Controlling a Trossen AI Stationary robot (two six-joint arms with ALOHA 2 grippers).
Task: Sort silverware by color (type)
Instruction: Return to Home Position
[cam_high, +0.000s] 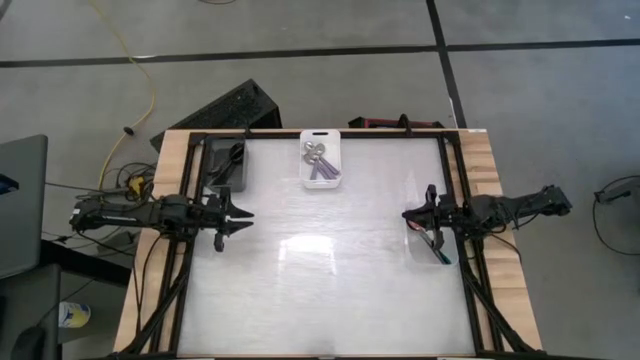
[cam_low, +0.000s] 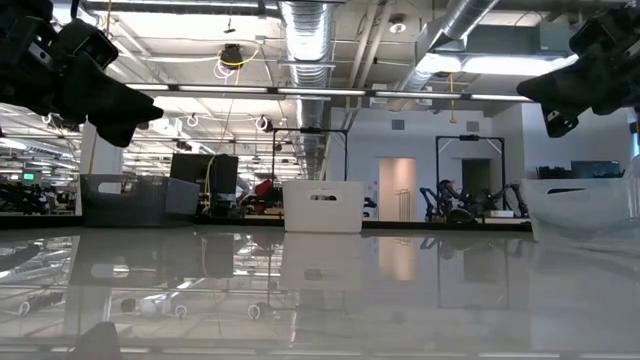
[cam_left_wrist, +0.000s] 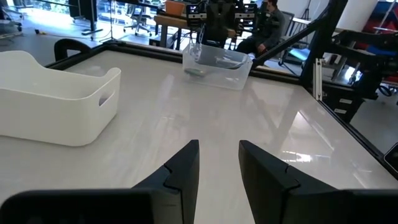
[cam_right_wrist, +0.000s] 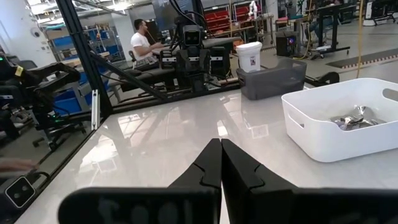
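The left claw (cam_high: 240, 214) hangs released, fingers apart, over the left side of the tabletop (cam_high: 330, 285). The dark bin (cam_high: 226, 184) just beside it holds black spoons (cam_high: 233, 157). The right claw (cam_high: 408, 214) is clenched on nothing, and a clear bin (cam_high: 420, 252) right beside it holds a teal-handled spoon (cam_high: 441, 257). Between both claws, toward the far edge, the white bin (cam_high: 332, 140) holds silver and purple spoons (cam_high: 318, 160).
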